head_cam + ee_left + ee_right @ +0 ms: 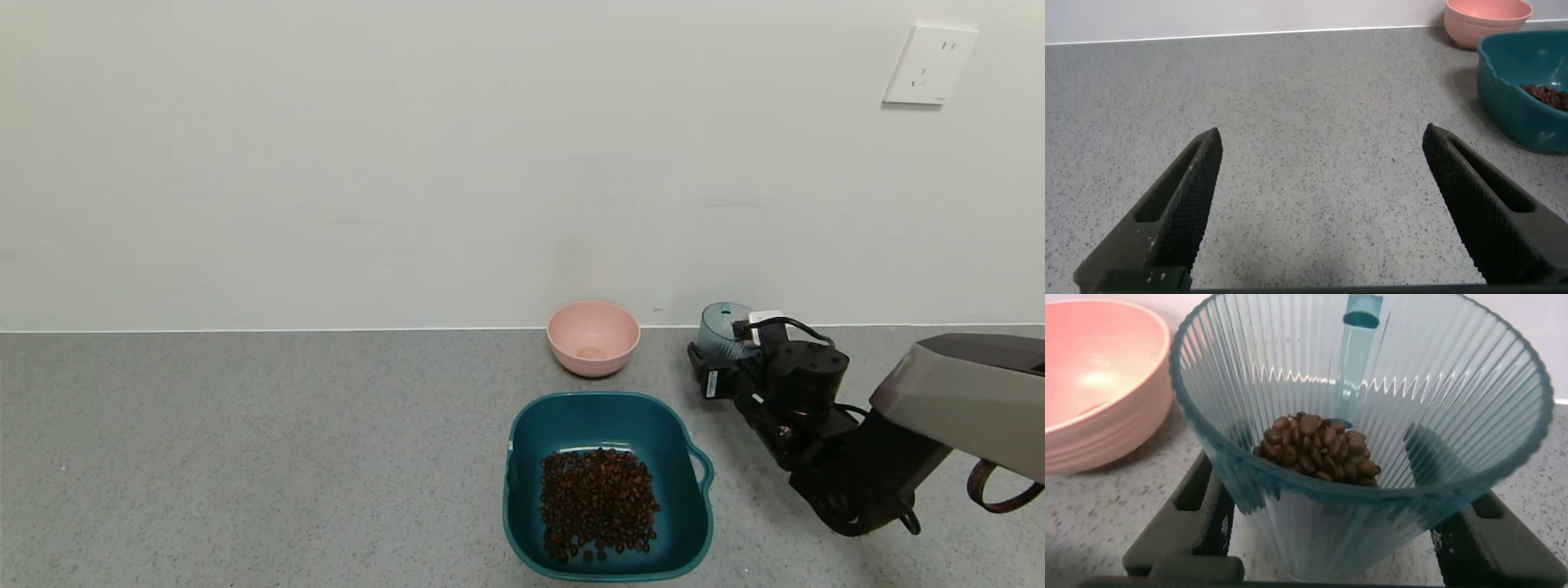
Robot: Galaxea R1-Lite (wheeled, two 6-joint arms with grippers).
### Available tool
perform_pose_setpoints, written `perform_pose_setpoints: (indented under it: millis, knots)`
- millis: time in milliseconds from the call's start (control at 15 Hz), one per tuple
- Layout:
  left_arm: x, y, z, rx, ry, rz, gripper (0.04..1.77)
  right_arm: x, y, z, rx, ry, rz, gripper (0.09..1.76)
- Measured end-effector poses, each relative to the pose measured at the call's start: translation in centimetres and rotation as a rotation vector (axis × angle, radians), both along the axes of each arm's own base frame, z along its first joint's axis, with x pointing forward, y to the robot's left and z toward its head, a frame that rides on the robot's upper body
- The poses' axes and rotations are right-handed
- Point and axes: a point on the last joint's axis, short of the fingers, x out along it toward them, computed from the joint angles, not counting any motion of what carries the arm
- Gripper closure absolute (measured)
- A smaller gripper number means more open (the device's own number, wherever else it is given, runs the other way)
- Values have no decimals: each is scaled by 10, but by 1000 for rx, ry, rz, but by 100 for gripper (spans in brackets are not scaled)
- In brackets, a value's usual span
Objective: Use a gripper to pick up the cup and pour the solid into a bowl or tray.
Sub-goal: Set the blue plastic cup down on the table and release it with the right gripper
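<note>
Brown beans [598, 502] already fill the teal basin [522, 498]; right tool [722, 359] grips the cup [720, 325], more unpoured, near the tabletop's far edge.

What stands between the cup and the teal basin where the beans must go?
Nothing visible. The right end effector has its fingers on either side of the cup, which it holds above the counter. The teal basin lies nearer the robot; the pink bowl sits aside.
</note>
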Motion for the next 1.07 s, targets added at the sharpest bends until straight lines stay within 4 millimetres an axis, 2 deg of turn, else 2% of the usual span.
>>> perform_pose_setpoints:
  millis: [667, 1067]
  knots:
    - [0, 0, 0, 0, 0, 0, 5, 17, 15, -23, 45, 7, 18, 49]
    - [0, 0, 0, 0, 0, 0, 5, 19, 15, -27, 49, 0, 17, 49]
